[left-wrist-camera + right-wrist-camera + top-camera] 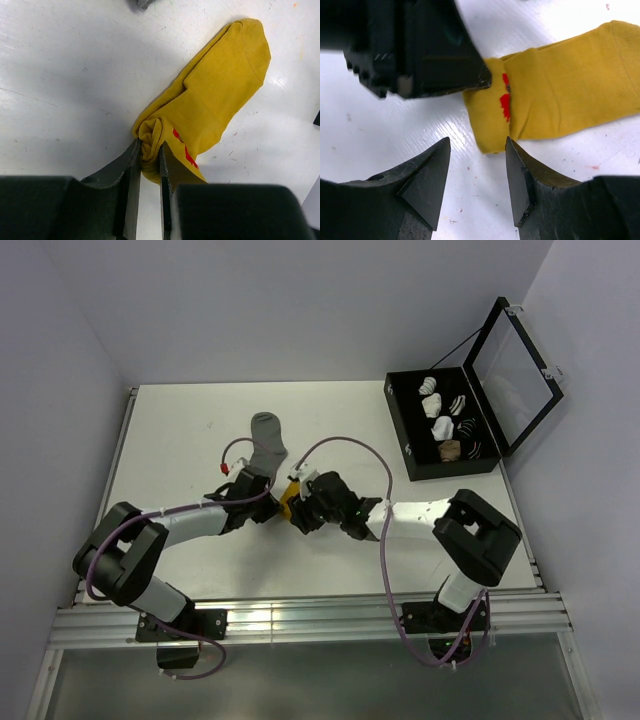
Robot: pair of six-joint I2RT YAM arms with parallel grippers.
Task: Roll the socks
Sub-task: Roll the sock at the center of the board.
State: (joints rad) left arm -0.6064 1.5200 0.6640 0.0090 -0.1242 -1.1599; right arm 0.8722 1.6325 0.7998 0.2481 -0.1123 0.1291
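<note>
One yellow sock [220,90], rolled end pinched — left end effector [150,145]

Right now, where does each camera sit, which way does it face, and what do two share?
Top external: above and behind, looking down on the table, left arm, right arm, grey sock, open sock case.
Left wrist: looks down past the left fingers pinching the rolled end of the mustard sock.
Right wrist: looks down between the open right fingers at the same sock.
Shared: both wrist views show that sock's red mark.
</note>
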